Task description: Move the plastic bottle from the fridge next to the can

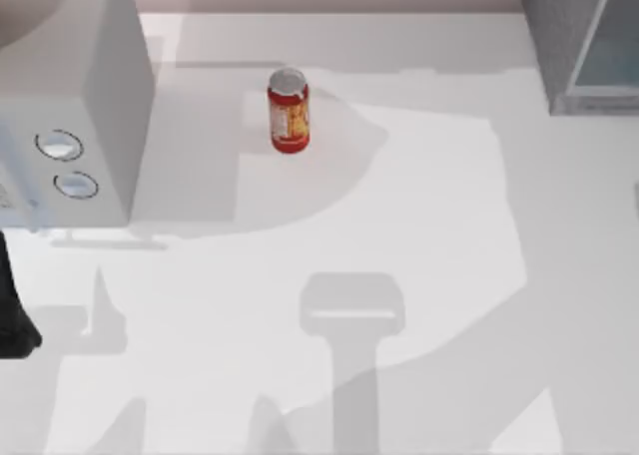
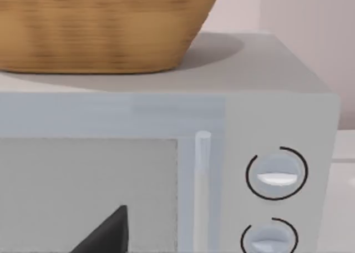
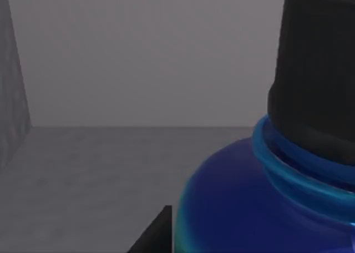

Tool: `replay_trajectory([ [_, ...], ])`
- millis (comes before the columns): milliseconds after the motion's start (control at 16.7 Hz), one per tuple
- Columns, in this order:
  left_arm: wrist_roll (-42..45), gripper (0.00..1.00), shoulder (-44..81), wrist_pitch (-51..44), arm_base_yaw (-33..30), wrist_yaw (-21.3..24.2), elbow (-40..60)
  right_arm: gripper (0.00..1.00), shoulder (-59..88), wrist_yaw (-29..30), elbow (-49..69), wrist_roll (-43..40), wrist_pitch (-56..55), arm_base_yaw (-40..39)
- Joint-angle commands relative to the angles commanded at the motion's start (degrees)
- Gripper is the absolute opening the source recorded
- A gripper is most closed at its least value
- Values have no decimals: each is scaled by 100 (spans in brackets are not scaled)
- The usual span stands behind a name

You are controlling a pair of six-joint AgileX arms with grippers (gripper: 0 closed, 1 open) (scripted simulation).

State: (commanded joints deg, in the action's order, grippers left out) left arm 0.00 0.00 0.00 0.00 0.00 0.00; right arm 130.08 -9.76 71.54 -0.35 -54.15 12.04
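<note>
Plastic bottle (image 3: 260, 208), seen close in the right wrist view, stands inside the fridge (image 1: 584, 41), on its grey floor with the grey back wall behind; its blue shoulder and black screw cap fill the near side of that view. The fridge sits at the far right corner of the desk (image 1: 419, 226), and the can (image 1: 288, 111) stands upright near the far edge, toward the middle, well apart from the fridge. My right gripper is reaching into the fridge right beside the bottle, with a dark finger (image 3: 155, 233) edge just next to the body; I cannot tell how far its fingers are spread or whether they hold anything. My left arm is parked at the desk's left edge, facing the white box with two dials (image 2: 277, 175) and the wicker basket (image 2: 100, 25) on top. I judge the bottle light, stiff and smooth, so somewhat slippery; the wide body below the shoulder looks the safest hold, not the narrow cap.
</note>
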Motion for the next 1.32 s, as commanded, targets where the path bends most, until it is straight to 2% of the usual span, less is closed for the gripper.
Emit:
replay_trajectory([
  [360,0,100,0,0,0,0,0,0,-29,-1,2,10,21,18],
  [780,0,100,0,0,0,0,0,0,-691,-11,200,15,886,18],
  [1080,0,100,0,0,0,0,0,0,-704,-16,176,24,893,19],
  [1320,0,100,0,0,0,0,0,0,-1180,-128,-469,36,659,103],
])
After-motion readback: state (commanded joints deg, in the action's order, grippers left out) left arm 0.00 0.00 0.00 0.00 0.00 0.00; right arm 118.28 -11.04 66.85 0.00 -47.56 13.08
